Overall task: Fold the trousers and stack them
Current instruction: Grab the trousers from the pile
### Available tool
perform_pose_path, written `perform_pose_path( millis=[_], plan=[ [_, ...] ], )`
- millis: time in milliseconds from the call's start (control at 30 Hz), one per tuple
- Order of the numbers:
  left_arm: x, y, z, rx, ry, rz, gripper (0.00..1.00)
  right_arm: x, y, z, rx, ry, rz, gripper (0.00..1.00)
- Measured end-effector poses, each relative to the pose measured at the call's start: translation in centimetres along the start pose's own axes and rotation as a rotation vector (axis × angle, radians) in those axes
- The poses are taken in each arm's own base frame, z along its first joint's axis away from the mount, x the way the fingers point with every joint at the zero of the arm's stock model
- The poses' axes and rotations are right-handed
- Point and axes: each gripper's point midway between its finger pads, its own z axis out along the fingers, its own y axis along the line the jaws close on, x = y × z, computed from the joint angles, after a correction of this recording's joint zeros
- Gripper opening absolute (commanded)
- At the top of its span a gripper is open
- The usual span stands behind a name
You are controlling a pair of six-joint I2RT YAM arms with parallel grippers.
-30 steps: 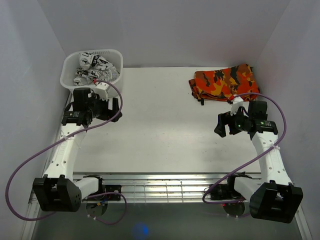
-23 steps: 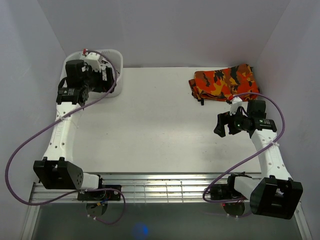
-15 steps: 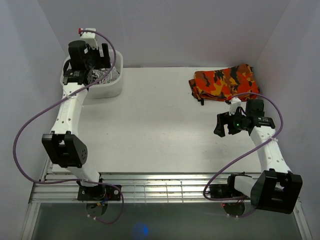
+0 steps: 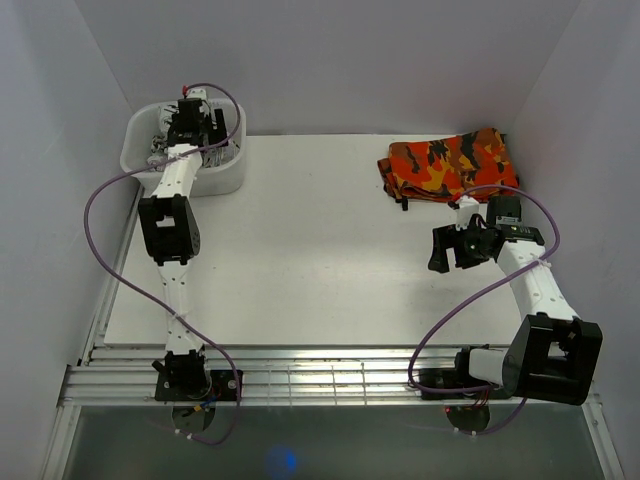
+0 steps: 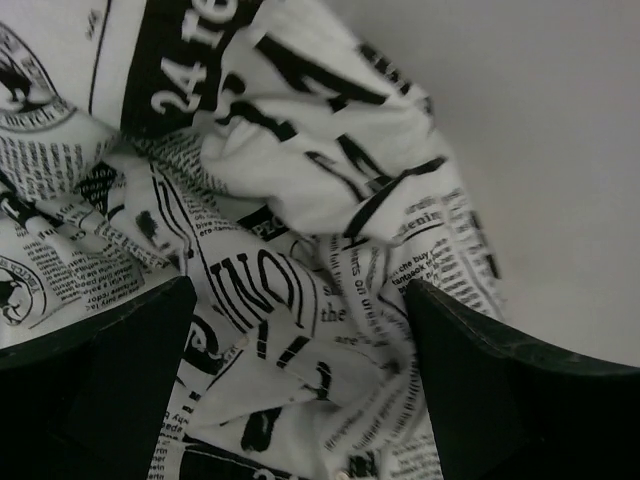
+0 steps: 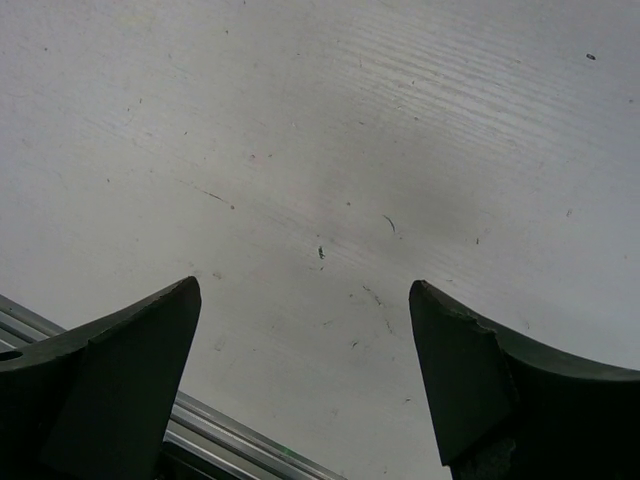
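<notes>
The trousers [image 5: 260, 170] lie crumpled inside the white basket [image 4: 128, 158]. The basket sits at the far left corner of the worktop [image 4: 320, 250]. From the overhead view only scraps of the black-on-white print show past the arm, along the basket's left and right inner walls.

The left arm reaches straight out from its base to the basket, and the left end effector [image 4: 190, 125] hangs directly over the basket's contents. In the left wrist view its two dark fingers [image 5: 90, 370] stand wide apart with the bunched, printed fabric filling the space between them. Nothing is pinched. The fingertips look very near the cloth, but the view is too close to tell whether they touch it. Beyond the fabric, toward the upper right of that view, the basket's plain pale inner wall shows.

The right end effector [image 4: 447, 250] is well apart from the basket, across the worktop toward the opposite side wall and nearer the arm bases than the basket is. Its fingers [image 6: 110, 380] are also spread wide and hold nothing. The right wrist view shows only bare, lightly scuffed worktop [image 6: 350, 150] beneath them, with a strip of metal rail [image 6: 215, 440] at the lower edge.

An orange, red and black camouflage garment [image 4: 450, 165] lies folded flat along the same far edge as the basket, well away from it at the other corner and just beyond the right end effector.
</notes>
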Motion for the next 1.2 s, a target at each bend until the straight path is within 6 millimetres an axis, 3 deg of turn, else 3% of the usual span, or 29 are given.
perform_pose_path(
  millis=[167, 333, 400, 433, 467, 533, 567, 667, 700, 867, 967, 1100, 1200],
  plan=[
    [5.7, 2.2, 3.5, -0.055, 0.103, 0.001, 0.98, 0.1, -0.3, 0.0, 0.015, 0.006, 0.0, 0.9],
    [6.6, 2.8, 4.8, -0.072, 0.106, -0.007, 0.97, 0.2, -0.5, 0.0, 0.03, 0.012, 0.001, 0.9],
    [6.4, 2.8, 4.8, -0.064, 0.1, -0.014, 0.84, 0.3, -0.6, 0.0, 0.033, 0.014, 0.001, 0.9],
    [6.3, 2.5, 4.9, -0.042, 0.098, -0.025, 0.6, 0.3, -0.6, 0.0, 0.034, 0.014, 0.001, 0.9],
    [6.3, 2.7, 4.9, -0.043, 0.097, -0.027, 0.6, 0.3, -0.6, 0.0, 0.035, 0.014, 0.001, 0.9],
    [6.3, 2.6, 5.0, -0.012, 0.098, -0.056, 0.42, 0.3, -0.6, 0.0, 0.036, 0.015, 0.001, 0.9],
    [6.3, 2.6, 5.0, 0.004, 0.097, -0.072, 0.22, 0.3, -0.6, 0.0, 0.037, 0.015, 0.001, 0.9],
    [5.9, 3.0, 5.1, 0.058, 0.085, -0.115, 0.0, 0.3, -0.6, 0.0, 0.036, 0.018, 0.001, 0.9],
    [5.7, 3.2, 5.2, 0.073, 0.075, -0.131, 0.0, 0.4, -0.6, 0.0, 0.035, 0.02, 0.002, 0.9],
    [3.6, 4.5, 5.5, 0.089, -0.012, -0.136, 0.0, 0.5, -0.6, 0.0, 0.032, 0.024, 0.005, 0.9],
    [1.0, 4.9, 5.3, 0.084, -0.104, -0.104, 0.0, 0.4, -0.5, 0.0, 0.029, 0.021, 0.005, 0.9],
    [-4.4, 5.6, 3.7, 0.073, -0.27, -0.049, 0.0, -0.1, -0.4, -0.2, 0.025, 0.006, 0.001, 0.9],
    [-10.1, 5.9, 0.9, 0.069, -0.424, -0.025, 0.0, -0.4, -0.2, -0.5, 0.019, -0.01, -0.004, 0.9]
  ],
)
